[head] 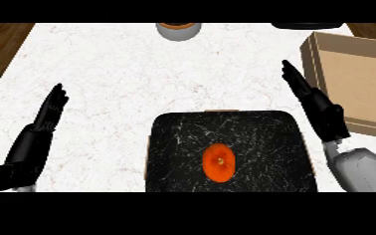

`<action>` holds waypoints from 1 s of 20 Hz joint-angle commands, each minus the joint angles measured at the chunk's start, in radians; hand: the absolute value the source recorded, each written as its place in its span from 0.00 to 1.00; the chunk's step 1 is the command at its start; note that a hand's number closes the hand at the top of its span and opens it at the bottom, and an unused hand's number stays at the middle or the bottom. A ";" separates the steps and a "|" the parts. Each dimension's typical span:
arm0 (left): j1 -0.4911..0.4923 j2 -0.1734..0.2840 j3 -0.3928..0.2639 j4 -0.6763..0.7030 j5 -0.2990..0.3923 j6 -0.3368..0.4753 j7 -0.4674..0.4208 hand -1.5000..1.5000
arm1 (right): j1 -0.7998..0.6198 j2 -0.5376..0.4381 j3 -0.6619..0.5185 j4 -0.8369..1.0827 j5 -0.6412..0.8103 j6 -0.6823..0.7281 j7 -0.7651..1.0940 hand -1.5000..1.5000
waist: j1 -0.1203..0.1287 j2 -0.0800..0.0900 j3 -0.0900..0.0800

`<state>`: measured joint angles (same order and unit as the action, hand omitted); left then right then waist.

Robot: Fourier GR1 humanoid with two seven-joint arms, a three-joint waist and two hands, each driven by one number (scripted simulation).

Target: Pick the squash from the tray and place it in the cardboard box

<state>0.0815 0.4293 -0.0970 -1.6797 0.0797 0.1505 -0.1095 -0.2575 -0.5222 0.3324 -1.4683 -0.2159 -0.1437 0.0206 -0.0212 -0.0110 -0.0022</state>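
Note:
An orange squash (219, 163) lies near the middle of a black marbled tray (183, 139) at the counter's near edge. The open cardboard box (351, 79) stands at the right, its far corner cut off by the view. My right hand (317, 104) is open with straight fingers, raised between the tray's right edge and the box, above and right of the squash. My left hand (40, 124) is open at the lower left, fingers up, well away from the tray.
A grey bowl or cup with an orange inside (178, 30) sits at the counter's far edge. A dark object (307, 25) shows at the top right. The white marble counter (117, 74) ends in wooden floor at both upper corners.

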 commanded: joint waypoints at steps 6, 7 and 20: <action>-0.161 0.081 -0.031 -0.002 -0.034 -0.119 0.008 0.50 | -0.229 -0.044 -0.168 -0.366 -0.227 0.161 -0.007 0.00 | -0.015 0.000 0.002; -0.167 0.037 -0.074 -0.003 -0.014 -0.125 0.046 0.50 | -0.211 -0.272 -0.117 -0.273 0.001 0.246 -0.011 0.00 | -0.025 0.009 0.000; -0.344 -0.013 -0.048 0.187 -0.028 -0.202 0.033 0.50 | -0.107 -0.287 -0.096 -0.356 0.227 0.408 -0.328 0.00 | 0.012 0.012 0.002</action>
<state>-0.1938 0.4365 -0.1528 -1.5491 0.0564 -0.0424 -0.0880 -0.3430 -0.7739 0.2079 -1.7803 -0.0705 0.2202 -0.2960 -0.0067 0.0008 0.0001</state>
